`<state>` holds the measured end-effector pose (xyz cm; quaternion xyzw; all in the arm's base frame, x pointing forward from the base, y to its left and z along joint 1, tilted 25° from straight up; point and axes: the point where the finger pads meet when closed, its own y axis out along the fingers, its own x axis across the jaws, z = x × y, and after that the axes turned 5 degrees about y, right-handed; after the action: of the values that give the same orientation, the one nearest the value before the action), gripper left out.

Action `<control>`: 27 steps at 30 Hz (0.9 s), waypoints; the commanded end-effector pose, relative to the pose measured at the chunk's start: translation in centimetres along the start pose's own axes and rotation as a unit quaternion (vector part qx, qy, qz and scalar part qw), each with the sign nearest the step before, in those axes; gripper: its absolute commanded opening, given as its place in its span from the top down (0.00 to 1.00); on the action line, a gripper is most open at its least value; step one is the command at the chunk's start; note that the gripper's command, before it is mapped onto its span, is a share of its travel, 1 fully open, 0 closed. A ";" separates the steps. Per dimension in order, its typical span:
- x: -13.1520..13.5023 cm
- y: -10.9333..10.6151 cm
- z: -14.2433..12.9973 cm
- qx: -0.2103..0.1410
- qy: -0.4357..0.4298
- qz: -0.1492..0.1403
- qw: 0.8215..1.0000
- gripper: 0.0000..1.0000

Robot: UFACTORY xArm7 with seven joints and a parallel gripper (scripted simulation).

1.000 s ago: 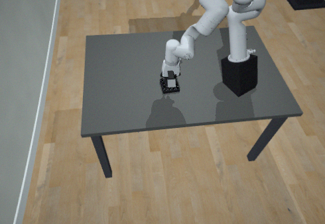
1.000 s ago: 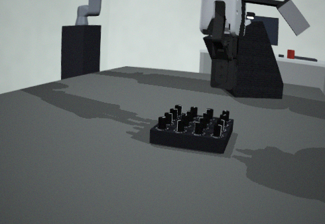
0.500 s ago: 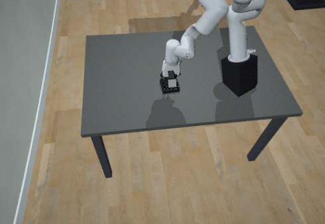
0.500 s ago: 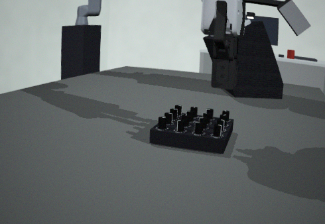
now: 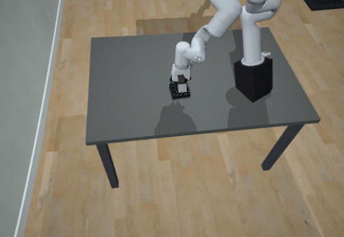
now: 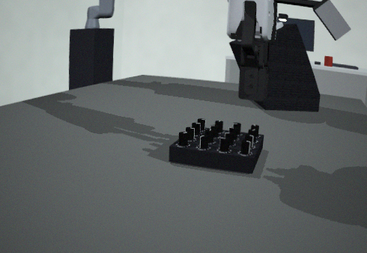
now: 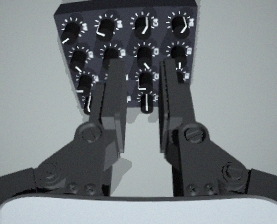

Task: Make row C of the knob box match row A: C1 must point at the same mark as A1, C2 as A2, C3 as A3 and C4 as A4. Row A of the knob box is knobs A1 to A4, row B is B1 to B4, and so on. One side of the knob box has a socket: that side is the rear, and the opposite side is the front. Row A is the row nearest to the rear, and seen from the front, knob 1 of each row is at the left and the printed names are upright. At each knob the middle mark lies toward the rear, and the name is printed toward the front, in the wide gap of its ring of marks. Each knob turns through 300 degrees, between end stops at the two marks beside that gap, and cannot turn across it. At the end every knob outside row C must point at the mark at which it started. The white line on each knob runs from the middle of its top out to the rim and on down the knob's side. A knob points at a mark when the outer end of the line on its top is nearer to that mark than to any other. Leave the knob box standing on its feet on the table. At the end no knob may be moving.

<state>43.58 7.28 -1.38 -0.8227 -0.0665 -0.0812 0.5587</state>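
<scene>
The black knob box (image 5: 181, 93) stands on its feet near the middle of the dark table and also shows in the exterior view (image 6: 217, 147). It carries several rows of small black knobs with white lines. My gripper (image 5: 180, 80) (image 6: 249, 94) hangs straight above the box, pointing down, clear of the knobs. In the wrist view the two fingers stand a narrow gap apart with nothing between them, and the box (image 7: 132, 50) lies below. The fingers hide some knobs of the nearer rows.
The arm's black pedestal (image 5: 253, 78) stands on the table to the right of the box. A dark bulky block (image 6: 290, 75) shows behind the gripper in the exterior view. The table edges are far from the box.
</scene>
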 end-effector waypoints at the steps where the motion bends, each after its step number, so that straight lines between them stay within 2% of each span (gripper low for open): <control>1: 0.1 -0.1 0.1 0.001 0.000 -0.001 1.000 0.81; 27: 0.1 0.5 0.1 0.001 0.000 -0.001 1.000 0.81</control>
<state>43.65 7.14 -1.71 -0.8227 -0.0666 -0.0811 0.5588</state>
